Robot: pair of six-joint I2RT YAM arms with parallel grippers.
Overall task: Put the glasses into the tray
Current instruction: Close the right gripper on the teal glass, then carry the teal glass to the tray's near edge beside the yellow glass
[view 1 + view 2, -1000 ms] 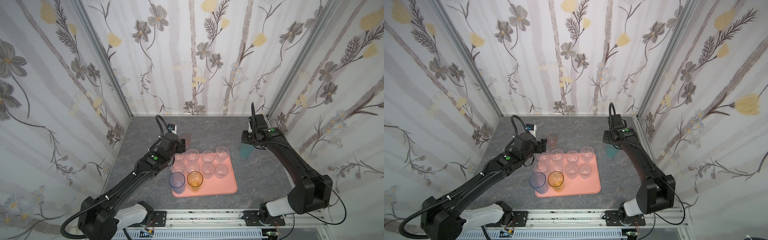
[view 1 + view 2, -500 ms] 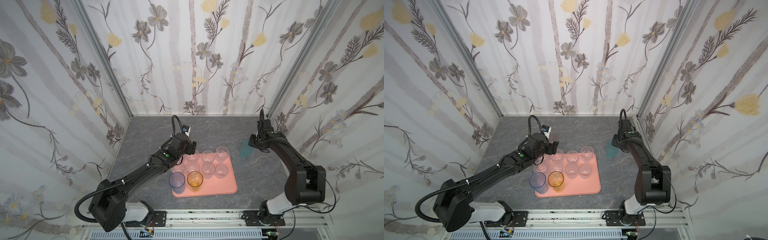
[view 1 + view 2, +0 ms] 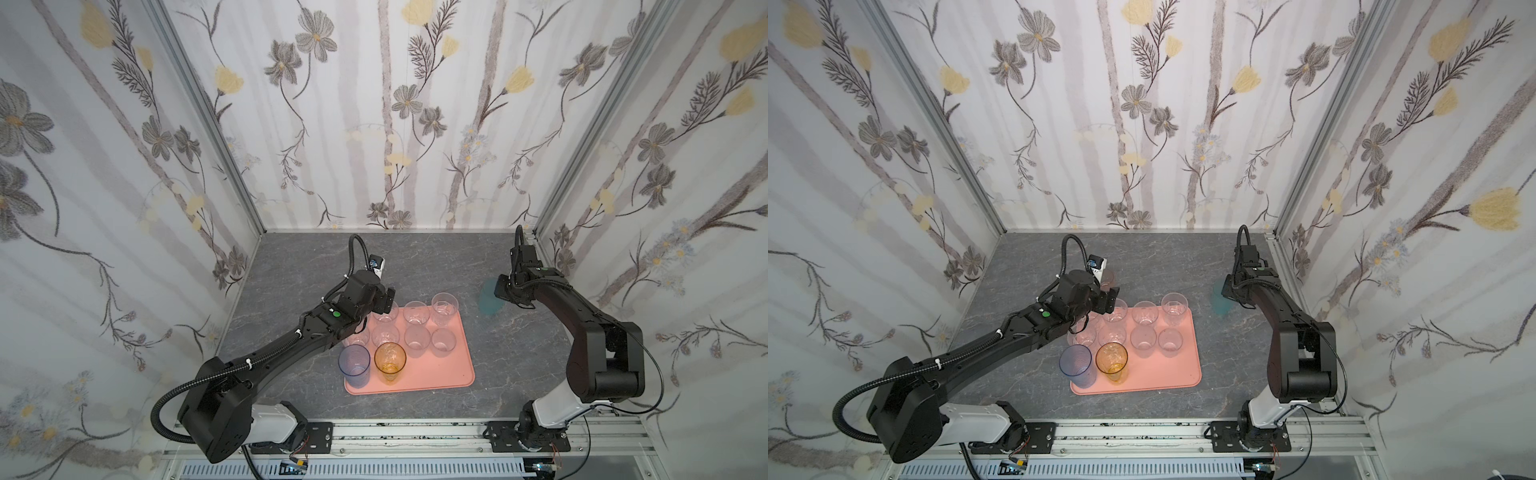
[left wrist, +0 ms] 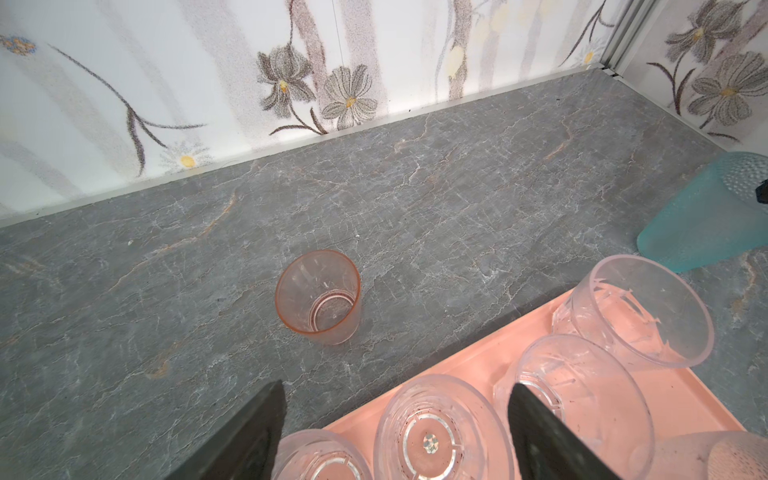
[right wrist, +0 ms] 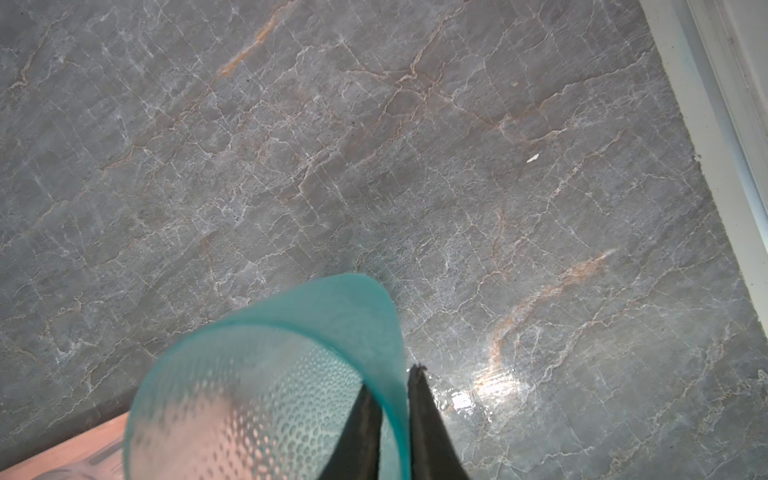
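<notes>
Glass (image 5: 257, 395) wall between right gripper (image 5: 392, 378) jaws

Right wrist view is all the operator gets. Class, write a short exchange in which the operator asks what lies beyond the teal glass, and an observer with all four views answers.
Operator: My right gripper pinches the teal glass by its rim, and I see only a corner of the tray. Is there room on it?
Observer: Yes. In both top views its near right part is bare.
Operator: Is any other glass outside the tray?
Observer: One. A pink glass stands upright on the table, beyond the tray's far edge and apart from it.
</notes>
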